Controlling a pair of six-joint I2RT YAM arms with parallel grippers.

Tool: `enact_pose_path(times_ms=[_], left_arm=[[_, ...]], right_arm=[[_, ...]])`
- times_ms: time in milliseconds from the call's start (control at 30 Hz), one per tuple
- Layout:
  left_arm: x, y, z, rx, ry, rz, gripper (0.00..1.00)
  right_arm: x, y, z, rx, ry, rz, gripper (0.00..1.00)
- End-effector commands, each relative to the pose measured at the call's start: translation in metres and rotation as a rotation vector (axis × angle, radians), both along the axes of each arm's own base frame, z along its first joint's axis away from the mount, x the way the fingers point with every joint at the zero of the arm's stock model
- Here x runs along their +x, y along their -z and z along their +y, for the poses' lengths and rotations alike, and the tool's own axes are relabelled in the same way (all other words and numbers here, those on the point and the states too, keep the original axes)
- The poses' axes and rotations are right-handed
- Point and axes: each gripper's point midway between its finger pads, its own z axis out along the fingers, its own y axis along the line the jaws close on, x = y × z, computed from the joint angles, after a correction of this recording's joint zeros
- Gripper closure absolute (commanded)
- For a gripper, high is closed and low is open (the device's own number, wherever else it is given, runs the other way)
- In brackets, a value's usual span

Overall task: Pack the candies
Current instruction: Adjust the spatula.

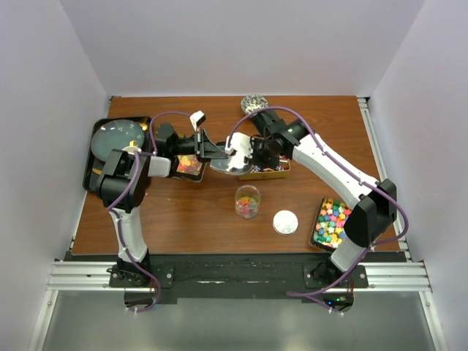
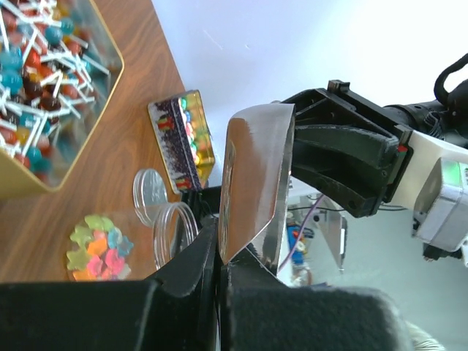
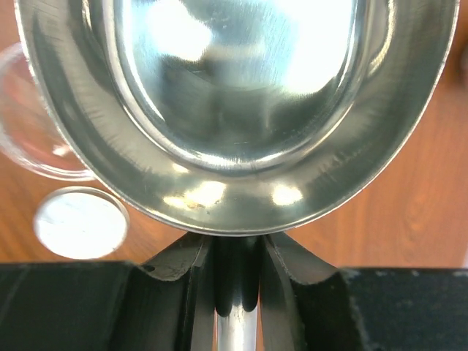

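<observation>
**Steel scoop held between 2 grippers above the table's middle**

Steel scoop (image 3: 234,110) fills the right wrist view, its polished bowl turned to the lens. The right gripper (image 3: 235,267) is opening around the scoop's handle, which runs between its 2 black fingers. The left gripper (image 2: 223,252) is closed as far as it goes, and its fingers pinch the front lip of the bowl. The 2 arms meet over the middle of the wooden table (image 1: 183,212).

At the table's left edge lies a large black tray (image 1: 93,172) bearing a round grey disc. A gold tin (image 2: 110,84) of lollipops with white sticks lies just beneath the right gripper. Near the right arm's base, a dark tray (image 1: 320,219) holds the bright star-shaped candies (image 1: 333,221) in pink, yellow, green and blue. Under the left wrist, a smaller tin (image 1: 189,167) holds orange-red gummies.

A clear jar (image 1: 247,202) stands upright in front of the scoop, apart from it, with a few multicoloured gummies at its bottom. Its round white lid (image 1: 285,221) lies flat just beside it, between jar and dark tray. A speckled round object (image 1: 254,102) sits at the far edge; what it is I cannot tell.
</observation>
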Motion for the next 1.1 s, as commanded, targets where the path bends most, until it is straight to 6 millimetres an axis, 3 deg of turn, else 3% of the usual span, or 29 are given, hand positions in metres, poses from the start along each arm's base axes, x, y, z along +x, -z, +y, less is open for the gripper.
enact_pose_path(times_ms=[0,133,167,333,1067], left_arm=[[0.001,-0.003,0.007,-0.009,-0.033,0.052,1.00],[-0.002,-0.002,0.009,-0.004,-0.022,0.058,1.00],[-0.003,-0.002,0.009,-0.002,-0.015,0.061,1.00],[-0.006,-0.001,0.009,0.003,0.003,0.066,1.00],[-0.016,-0.004,0.011,0.019,0.061,0.051,1.00]], right_arm=[[-0.019,-0.041,0.015,0.251,-0.036,0.033,0.65],[-0.020,-0.057,0.008,0.408,0.009,0.021,0.33],[-0.019,-0.064,0.013,0.449,-0.011,-0.004,0.32],[-0.029,-0.059,0.014,0.464,-0.051,0.011,0.32],[-0.004,-0.016,0.015,0.463,-0.022,0.052,0.39]])
